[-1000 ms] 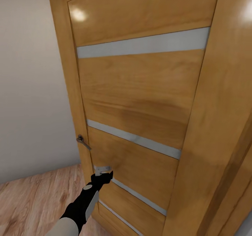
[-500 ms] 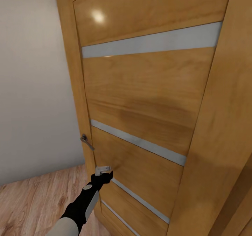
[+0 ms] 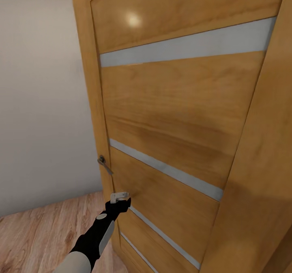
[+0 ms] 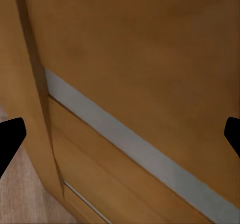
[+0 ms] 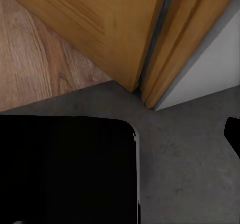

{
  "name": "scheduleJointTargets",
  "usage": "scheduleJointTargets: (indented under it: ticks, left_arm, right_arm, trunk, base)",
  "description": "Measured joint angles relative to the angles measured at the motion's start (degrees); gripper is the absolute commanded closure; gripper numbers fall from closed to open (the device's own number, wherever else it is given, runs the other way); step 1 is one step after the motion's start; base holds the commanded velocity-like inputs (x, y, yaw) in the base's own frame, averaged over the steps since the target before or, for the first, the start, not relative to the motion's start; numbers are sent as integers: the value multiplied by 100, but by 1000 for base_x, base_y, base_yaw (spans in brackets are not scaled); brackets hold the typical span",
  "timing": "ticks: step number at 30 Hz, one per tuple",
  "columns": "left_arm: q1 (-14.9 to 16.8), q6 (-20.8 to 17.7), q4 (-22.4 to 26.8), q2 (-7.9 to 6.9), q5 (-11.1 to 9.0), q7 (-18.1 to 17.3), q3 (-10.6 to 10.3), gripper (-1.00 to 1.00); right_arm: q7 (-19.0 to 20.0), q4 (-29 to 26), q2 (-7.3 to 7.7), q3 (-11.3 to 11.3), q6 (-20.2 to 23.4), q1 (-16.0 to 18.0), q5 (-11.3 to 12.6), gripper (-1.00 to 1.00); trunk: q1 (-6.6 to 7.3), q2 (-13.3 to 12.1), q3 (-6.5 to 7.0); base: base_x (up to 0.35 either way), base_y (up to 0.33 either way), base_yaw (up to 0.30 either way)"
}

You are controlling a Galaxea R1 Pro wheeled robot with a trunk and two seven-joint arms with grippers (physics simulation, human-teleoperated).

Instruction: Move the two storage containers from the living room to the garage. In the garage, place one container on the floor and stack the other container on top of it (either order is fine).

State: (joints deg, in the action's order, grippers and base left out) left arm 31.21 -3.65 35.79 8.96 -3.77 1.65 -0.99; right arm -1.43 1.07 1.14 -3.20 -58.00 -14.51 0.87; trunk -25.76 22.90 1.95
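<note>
A wooden door [image 3: 174,115] is standing right ahead of the left hand [image 3: 120,196], blocking it; open floor [image 3: 44,232] is lying to its left.

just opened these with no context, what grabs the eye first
A tall honey-coloured wooden door with pale grey horizontal strips takes up most of the head view, with a small metal lever handle at its left edge. The black-and-white left arm reaches toward its lower part, left gripper close to the panel, above light wood-plank flooring.

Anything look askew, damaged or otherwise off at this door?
Nothing stands out. The wooden door looks intact, its handle in place, and the left gripper is at the door face, open. No spill shows on the plank floor.
</note>
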Motion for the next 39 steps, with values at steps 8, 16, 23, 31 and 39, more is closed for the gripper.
scheduleJointTargets:
  ticks: [8, 16, 23, 31, 39]
  left_arm:
    - [1, 6, 6, 3, -3, -6, 4, -100]
    - [1, 6, 6, 2, -4, -6, 4, -100]
    - [3, 11, 5, -1, 9, 7, 10, -100]
    - [1, 8, 1, -3, 22, 17, 17, -100]
    - [-2, 1, -5, 3, -2, 2, -1, -100]
  right_arm:
    - [0, 0, 0, 0, 0, 0, 0, -100]
    - [0, 0, 0, 0, 0, 0, 0, -100]
    - [0, -1, 0, 0, 1, -1, 0, -100]
    - [0, -1, 0, 0, 0, 0, -7, -100]
    - [0, 0, 0, 0, 0, 0, -8, -100]
  trunk:
    - [0, -1, 1]
    - [-1, -1, 1]
    - [0, 0, 13]
    - [0, 0, 40]
    - [2, 1, 41]
  base:
    - [1, 87, 0]
    - [0, 7, 0]
    - [0, 0, -140]
    - [0, 0, -181]
    - [113, 0, -12]
